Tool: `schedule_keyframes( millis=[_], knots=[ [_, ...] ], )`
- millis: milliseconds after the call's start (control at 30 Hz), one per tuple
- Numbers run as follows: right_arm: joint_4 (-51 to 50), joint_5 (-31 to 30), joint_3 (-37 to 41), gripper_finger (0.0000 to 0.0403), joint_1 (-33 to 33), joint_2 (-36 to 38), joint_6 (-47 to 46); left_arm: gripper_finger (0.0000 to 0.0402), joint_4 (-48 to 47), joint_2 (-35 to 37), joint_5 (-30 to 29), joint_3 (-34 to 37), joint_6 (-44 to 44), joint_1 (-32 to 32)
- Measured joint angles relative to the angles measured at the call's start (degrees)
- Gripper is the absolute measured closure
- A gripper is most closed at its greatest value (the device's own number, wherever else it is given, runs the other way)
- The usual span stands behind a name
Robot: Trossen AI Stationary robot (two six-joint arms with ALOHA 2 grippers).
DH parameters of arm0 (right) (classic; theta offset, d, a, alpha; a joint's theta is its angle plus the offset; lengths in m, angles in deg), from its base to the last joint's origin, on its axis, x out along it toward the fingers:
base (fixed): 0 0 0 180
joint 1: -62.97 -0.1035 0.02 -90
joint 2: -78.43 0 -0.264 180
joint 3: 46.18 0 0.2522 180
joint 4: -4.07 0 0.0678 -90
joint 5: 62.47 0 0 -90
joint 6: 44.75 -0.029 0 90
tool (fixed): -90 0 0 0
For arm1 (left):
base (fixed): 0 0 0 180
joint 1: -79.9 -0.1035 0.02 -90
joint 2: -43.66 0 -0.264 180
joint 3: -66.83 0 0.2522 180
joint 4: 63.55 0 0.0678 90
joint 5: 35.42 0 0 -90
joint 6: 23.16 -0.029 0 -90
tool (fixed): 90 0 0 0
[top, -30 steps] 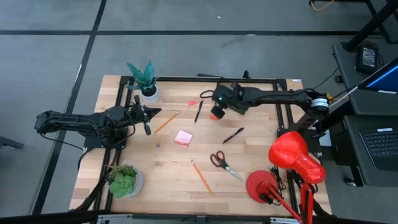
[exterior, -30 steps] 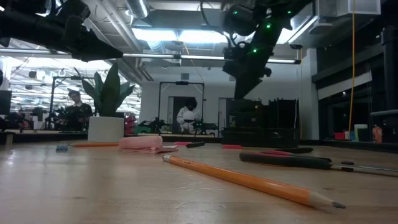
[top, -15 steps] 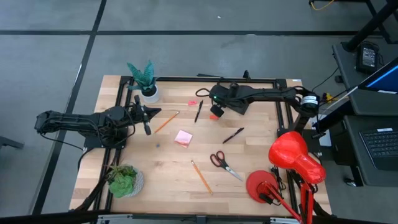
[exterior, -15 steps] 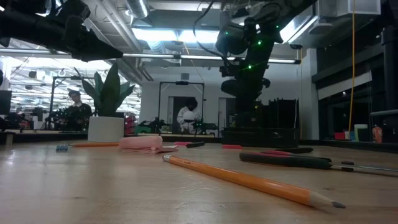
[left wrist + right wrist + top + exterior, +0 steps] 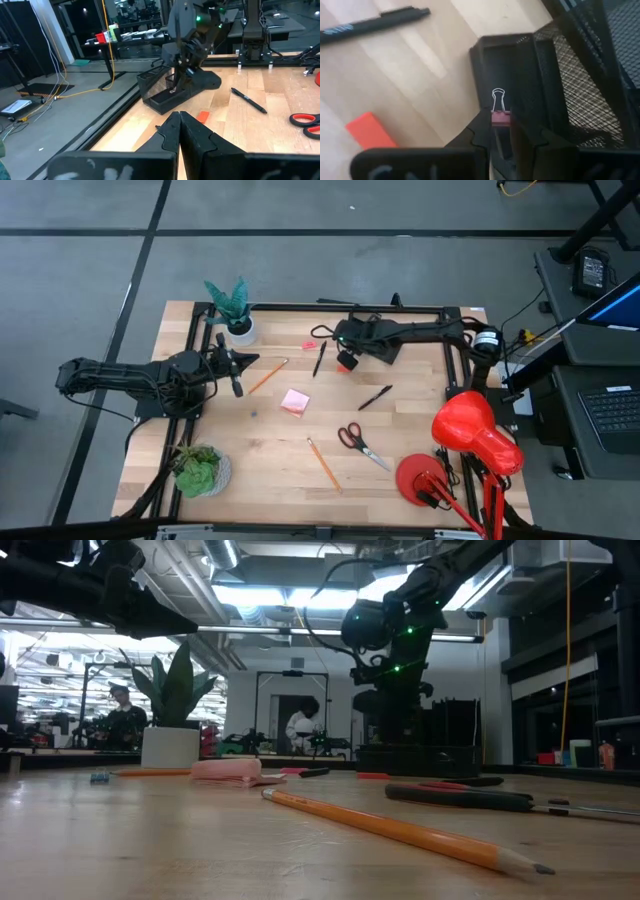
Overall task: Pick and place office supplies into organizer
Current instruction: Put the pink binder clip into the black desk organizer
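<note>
My right gripper [image 5: 500,126] is shut on a small red binder clip [image 5: 500,118] and hovers over the low front tray of the black mesh organizer [image 5: 520,75], near the table's far edge [image 5: 338,332]. My left gripper [image 5: 179,125] is shut on nothing and waits at the table's left [image 5: 237,370]. Flat on the wood lie a red eraser [image 5: 367,130], two black pens [image 5: 319,358] [image 5: 375,397], the pink sticky pad [image 5: 294,401], red-handled scissors [image 5: 358,442] and two orange pencils [image 5: 266,376] [image 5: 323,463]. My right gripper pinches the clip's red body [image 5: 500,115] between its two fingertips [image 5: 481,128], coming from above and slanting down. The clip is lifted clear, and its silver wire loop [image 5: 498,99] sticks out past the fingertips toward the organizer's tray.
A white-potted plant [image 5: 232,308] stands at the far left and a second plant [image 5: 200,470] at the near left. The red desk lamp [image 5: 470,440] fills the near right corner. A small pink eraser [image 5: 309,344] lies left of the organizer.
My right gripper has come down and slightly toward the table's left, from high above the organizer to just over it, still shut on the clip.
</note>
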Motion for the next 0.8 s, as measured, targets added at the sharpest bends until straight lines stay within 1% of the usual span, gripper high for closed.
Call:
schedule_keyframes(
  millis=[400,800],
  knots=[
    [1.2,-0.1,0.0,0.0354,0.6,-0.8,-1.8,0.0398,0.0,0.0,0.0,0.0,0.0,0.0],
    [2.3,-0.5,0.6,0.0354,0.5,-1.1,-1.4,0.0398,0.0,0.0,0.0,0.0,0.0,0.0]
  ],
)
